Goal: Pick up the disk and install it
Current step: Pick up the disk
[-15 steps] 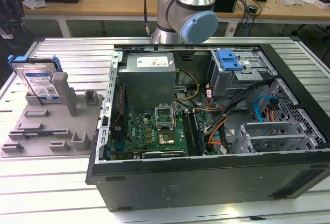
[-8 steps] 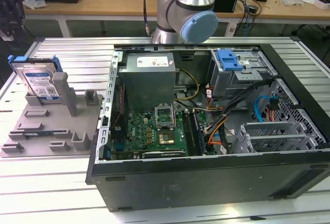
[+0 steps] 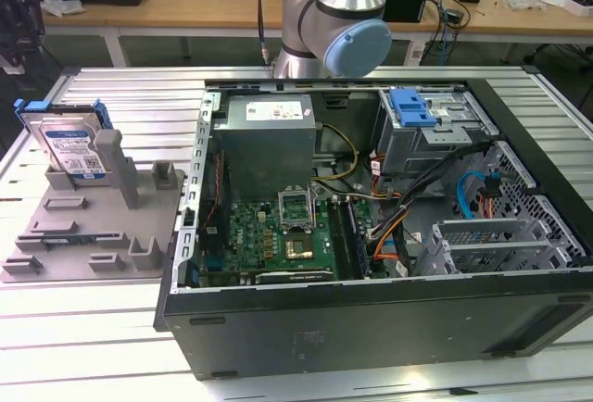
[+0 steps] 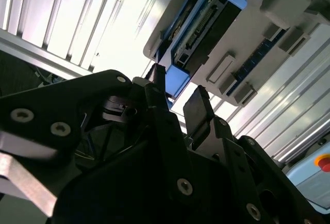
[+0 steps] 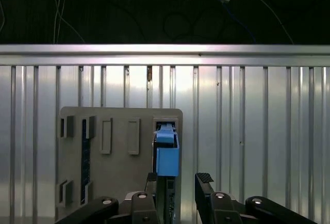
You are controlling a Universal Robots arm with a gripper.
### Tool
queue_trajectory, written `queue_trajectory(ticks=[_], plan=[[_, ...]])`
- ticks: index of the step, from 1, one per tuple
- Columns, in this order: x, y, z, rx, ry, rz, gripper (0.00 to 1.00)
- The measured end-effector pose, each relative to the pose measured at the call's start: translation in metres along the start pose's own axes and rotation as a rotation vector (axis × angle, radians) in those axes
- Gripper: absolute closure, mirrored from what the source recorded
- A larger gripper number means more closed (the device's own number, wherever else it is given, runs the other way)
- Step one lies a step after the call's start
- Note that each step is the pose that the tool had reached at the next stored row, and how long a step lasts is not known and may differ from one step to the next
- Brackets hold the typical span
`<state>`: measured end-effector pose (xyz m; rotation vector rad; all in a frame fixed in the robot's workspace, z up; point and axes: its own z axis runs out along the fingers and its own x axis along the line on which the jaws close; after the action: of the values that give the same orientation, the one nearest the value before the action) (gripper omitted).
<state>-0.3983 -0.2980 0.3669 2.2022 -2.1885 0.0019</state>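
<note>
Disk (image 3: 74, 147): stood on edge in grey holder (image 3: 79, 235), apart from the computer case (image 3: 371, 332).
Gripper (image 5: 177, 180): fingers (image 5: 203, 178) spread, empty, near the Disk's blue end.
Hidden: Disk's lower part, behind holder posts (image 3: 116, 166).

Glaring off the ribbed metal table (image 4: 118, 22) in the second wrist view, bleaching its grooves white and turning the gripper (image 4: 178, 87) into a near-black silhouette. Lighting the exterior view evenly, leaving soft shadow inside the computer case (image 3: 371, 328). Dropping into darkness beyond the table's rail in the first wrist view.
</note>
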Motion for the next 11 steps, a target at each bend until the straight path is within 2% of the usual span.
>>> queue_trajectory(ticks=[11], plan=[[0.0005, 0.0024, 0.0059, 0.0, 0.0, 0.0, 0.58]])
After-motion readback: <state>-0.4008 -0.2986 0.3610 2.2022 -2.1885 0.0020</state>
